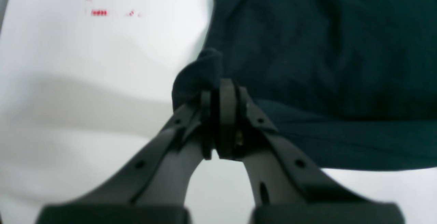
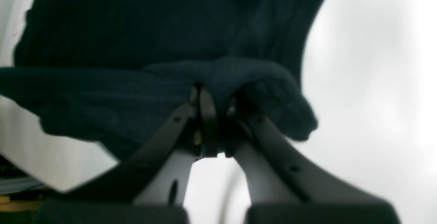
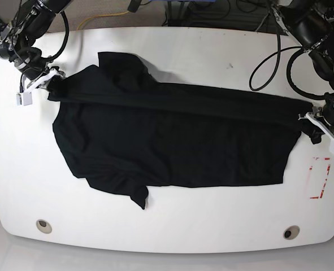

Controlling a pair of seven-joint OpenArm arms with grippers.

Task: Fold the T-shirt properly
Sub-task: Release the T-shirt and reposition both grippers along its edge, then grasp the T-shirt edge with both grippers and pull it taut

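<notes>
**Both pincers pinching the black shirt**

Left gripper (image 1: 220,91) pressed together on a bunched bit of the T-shirt (image 1: 324,53). Right gripper (image 2: 213,96) squeezed tight on another bunch of the same cloth, with a soft lump folded over its tips.

T-shirt (image 3: 172,141) spread out long across the white table (image 3: 172,226), held at both ends. Top edge pulled into a straight line from one pincer to the other. One sleeve sticking up near the far side, another poking out at the near edge.

No words or brand to read on the shirt. Red marks (image 1: 99,12) on the table in the left wrist view, too blurry to read. Same red marks (image 3: 318,178) seen from the base view as a thin red box shape, just beside the shirt's end near the left gripper (image 3: 316,121). No letters clear there either.

Seen only from the base view: whole shirt shape, both black arms, cables (image 3: 274,62) looping by the left arm, two round holes (image 3: 43,225) in the table's near edge, right gripper (image 3: 47,79) at the far corner. Seen only from the wrist views: tight pinch on the cloth up close.
</notes>
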